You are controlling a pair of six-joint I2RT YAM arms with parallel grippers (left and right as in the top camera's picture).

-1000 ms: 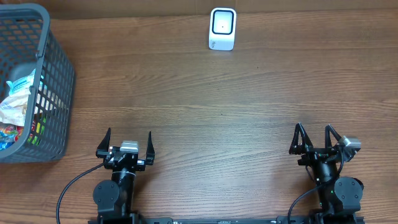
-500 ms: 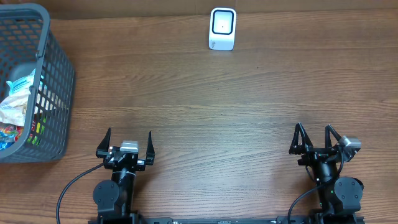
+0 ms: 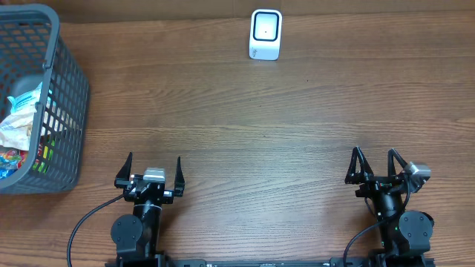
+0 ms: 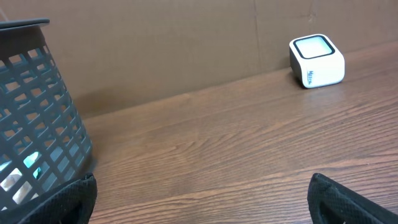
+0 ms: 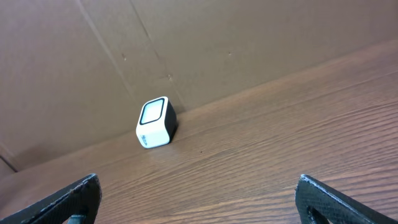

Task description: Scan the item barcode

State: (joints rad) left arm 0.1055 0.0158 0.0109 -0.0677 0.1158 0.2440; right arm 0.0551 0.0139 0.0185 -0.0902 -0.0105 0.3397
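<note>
Overhead view: both arms sit low at the near edge of the wooden table (image 3: 245, 133).
Left gripper (image 3: 154, 163): fingers spread wide, empty.
Right gripper (image 3: 374, 159): same deal, wide apart, empty.
Items: crinkly snack packets (image 3: 16, 122) down in the grey mesh basket (image 3: 70, 96), far left.
Barcode scanner (image 3: 266, 34): upright at the far edge, well apart from both grippers.

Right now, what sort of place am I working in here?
Probably a mock shop checkout on a wooden table: a small white barcode scanner at the far edge, a grey basket of packaged goods on the left, and a cardboard backdrop behind.
</note>
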